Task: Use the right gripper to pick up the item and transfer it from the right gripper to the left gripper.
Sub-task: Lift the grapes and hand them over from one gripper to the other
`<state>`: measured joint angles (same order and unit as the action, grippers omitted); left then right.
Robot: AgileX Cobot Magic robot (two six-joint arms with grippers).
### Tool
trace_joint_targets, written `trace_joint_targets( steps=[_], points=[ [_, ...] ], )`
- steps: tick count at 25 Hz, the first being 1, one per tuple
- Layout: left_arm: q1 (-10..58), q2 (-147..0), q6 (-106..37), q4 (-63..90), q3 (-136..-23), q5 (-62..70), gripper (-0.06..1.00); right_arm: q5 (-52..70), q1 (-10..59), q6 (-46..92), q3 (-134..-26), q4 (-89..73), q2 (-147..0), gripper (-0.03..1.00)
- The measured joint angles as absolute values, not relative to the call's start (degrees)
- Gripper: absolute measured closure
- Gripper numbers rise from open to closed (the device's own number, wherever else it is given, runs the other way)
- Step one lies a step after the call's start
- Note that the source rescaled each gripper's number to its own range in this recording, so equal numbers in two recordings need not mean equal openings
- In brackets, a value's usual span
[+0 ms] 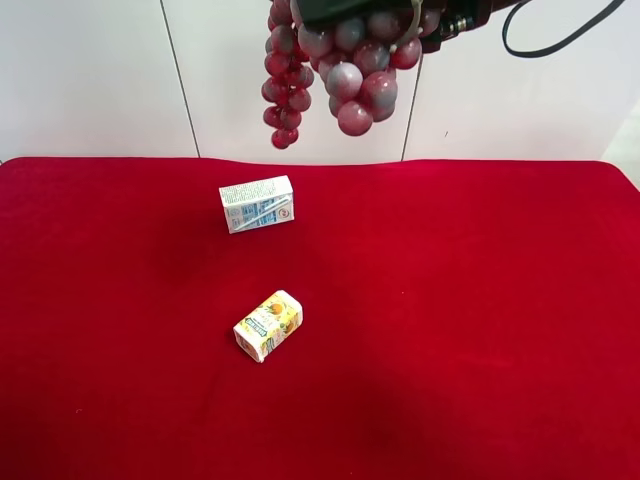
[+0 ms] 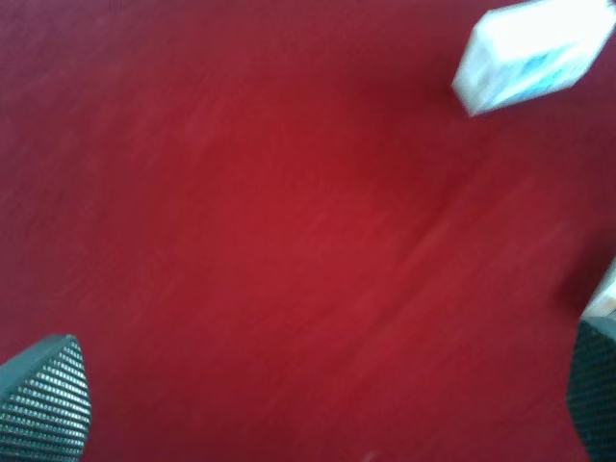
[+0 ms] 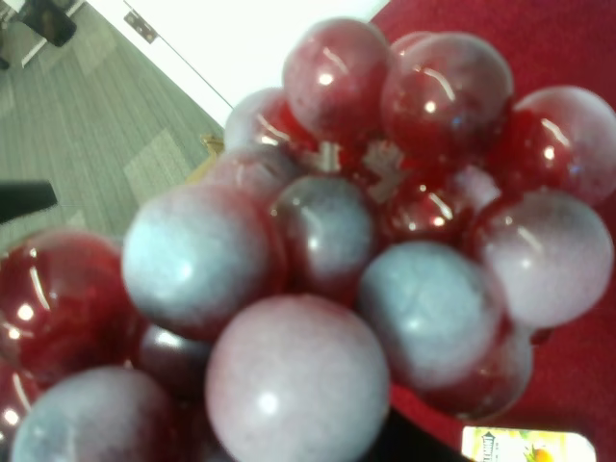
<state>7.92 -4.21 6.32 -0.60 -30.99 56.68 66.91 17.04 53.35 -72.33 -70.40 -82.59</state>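
The bunch of grapes (image 1: 345, 70), dark red and frosted grey-purple, hangs in the air high above the far edge of the red table. A black gripper (image 1: 400, 20) with a black cable, at the top of the exterior high view, holds it from above. The berries fill the right wrist view (image 3: 318, 250), so this is my right gripper; its fingers are hidden behind them. My left gripper (image 2: 318, 404) is open and empty, its two ribbed fingertips (image 2: 43, 399) wide apart high over the red cloth. The left arm does not show in the exterior high view.
A white-blue carton (image 1: 257, 203) lies on the red cloth (image 1: 480, 300) below the grapes, also in the left wrist view (image 2: 534, 53). A yellow juice carton (image 1: 268, 325) lies nearer the front, its edge in the right wrist view (image 3: 529, 446). White wall panels stand behind.
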Motion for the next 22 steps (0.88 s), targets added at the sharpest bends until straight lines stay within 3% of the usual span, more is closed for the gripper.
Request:
trace_joint_targets(
  steps=[9,16,22],
  points=[
    [7.92,-18.31,-6.71,23.01,-31.93,36.18,-0.06,66.85,17.04,53.58,-72.33,-70.4,-82.59,0.94],
    [7.92,-34.46,-32.91,47.25,-31.93,30.64,-0.06,66.85,17.04,53.78,-72.33,-70.4,-82.59,0.94],
    [7.92,-47.61,-64.87,74.34,-31.93,30.49,-0.06,66.85,17.04,53.98,-72.33,-72.45,-82.59,0.95]
  ],
)
